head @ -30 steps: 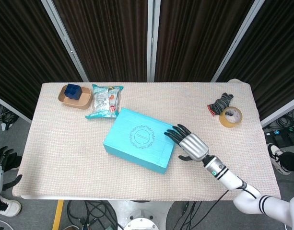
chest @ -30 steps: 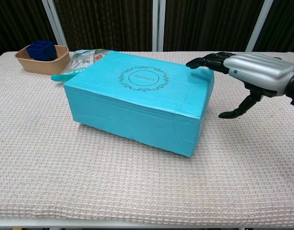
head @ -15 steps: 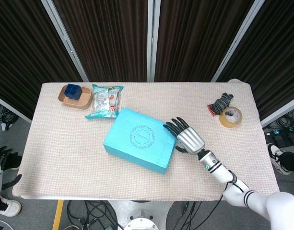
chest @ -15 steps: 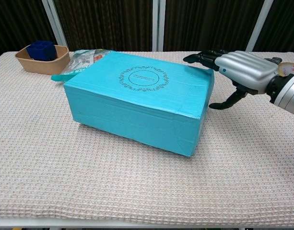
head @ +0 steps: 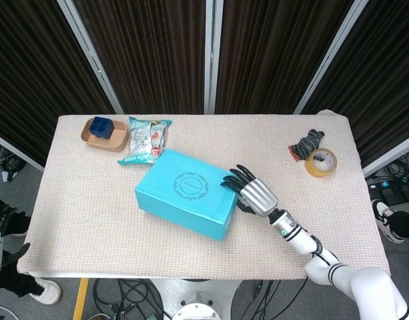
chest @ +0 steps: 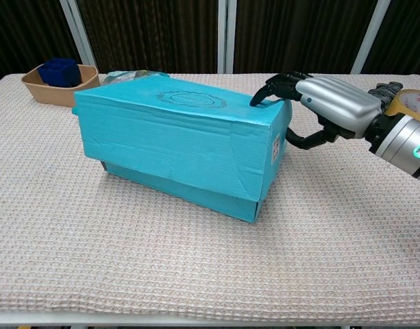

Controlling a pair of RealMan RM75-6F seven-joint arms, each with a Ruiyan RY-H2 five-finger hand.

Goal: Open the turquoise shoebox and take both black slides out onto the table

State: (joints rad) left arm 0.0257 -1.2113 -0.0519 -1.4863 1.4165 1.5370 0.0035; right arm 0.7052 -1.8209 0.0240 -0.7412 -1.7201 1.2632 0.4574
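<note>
The turquoise shoebox (head: 181, 193) sits mid-table, angled. In the chest view its lid (chest: 175, 127) is raised on the right, showing a strip of the base (chest: 189, 188) below. My right hand (chest: 326, 103) grips the lid's right end, with fingers hooked over the top edge and the thumb against the end wall; the head view shows this hand (head: 254, 195) at the box's right side. The black slides are hidden inside. My left hand (head: 1, 223) hangs off the table's left edge, fingers apart, holding nothing.
A tan tray (head: 92, 138) holding a blue block stands at the back left, with a snack bag (head: 145, 140) beside it, just behind the box. A tape roll (head: 321, 162) and a dark bundle (head: 305, 143) lie at the right.
My right hand closed over the lid's right end and lifted it. The box shifted slightly left and the base now shows beneath the lid.
</note>
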